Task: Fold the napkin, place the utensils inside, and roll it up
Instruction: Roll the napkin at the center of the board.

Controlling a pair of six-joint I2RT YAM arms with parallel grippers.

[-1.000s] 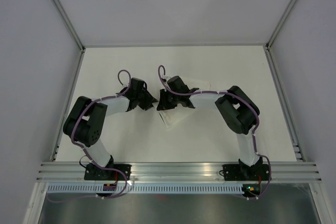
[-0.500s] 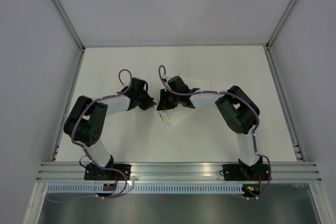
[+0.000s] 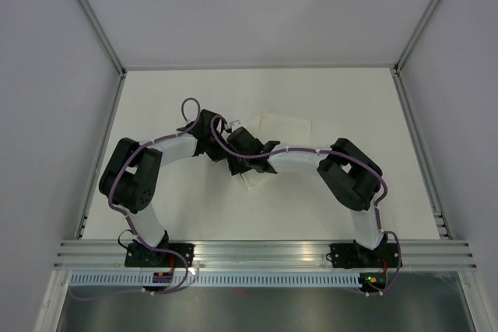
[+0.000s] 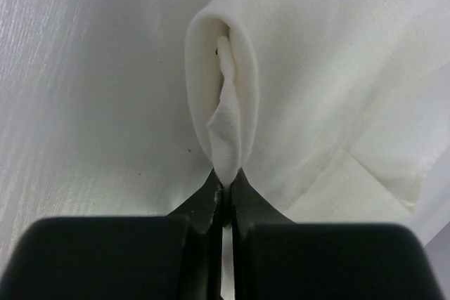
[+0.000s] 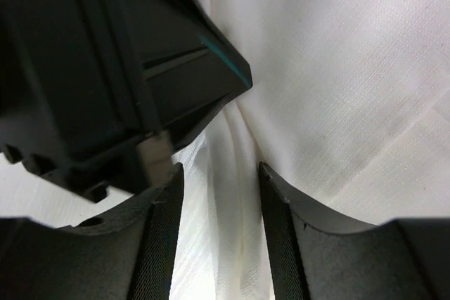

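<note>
The likeliest trouble is the cloth slipping free. The left tool (image 4: pixel 225 177) is clenched on only a thin pinched peak of the napkin (image 4: pixel 337 68), right at its fingertips. A pull that is quick or steep could drag that sliver out, and the raised loop of cloth just beyond the left tool would drop flat.

A second risk is a knock between the arms. The right tool (image 5: pixel 219 170) sits hard against the left tool, whose black body fills the upper left of the right wrist view. If either one shifts sideways they could collide, or the right tool could close on the left tool's finger instead of on cloth.

A third risk is that the whole napkin slides across the table (image 4: pixel 84 103) instead of folding, since nothing else pins it down.

The left tool's jaws are pressed together with the cloth between them, so it is grasping the napkin. The right tool is released: its two fingers stand apart on either side of a ridge of napkin that runs up to the left tool, and they grip nothing. I cannot tell whether its pads brush the cloth.

The napkin lies on the table, spreading away from the left tool to the right and the far side. No utensil shows clearly beside the left tool.
</note>
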